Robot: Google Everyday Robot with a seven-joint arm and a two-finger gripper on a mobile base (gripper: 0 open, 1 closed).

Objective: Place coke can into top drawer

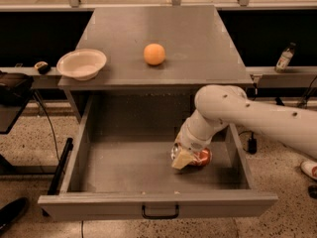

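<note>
The top drawer (158,204) is pulled wide open, a deep grey metal box with a small black handle on its front panel. My gripper (184,157) is lowered inside it, right of centre, close to the drawer floor. It is opening around the red coke can (202,157), which lies on its side at the fingertips and looks to rest on or just above the floor. My white arm (257,115) reaches in from the right over the drawer's right wall.
On the grey cabinet top (198,43) sit an orange round fruit (154,54) and a white bowl (81,63) at the left edge. A small bottle (284,58) stands on a ledge at the right. Cables and a shoe lie on the floor around the cabinet.
</note>
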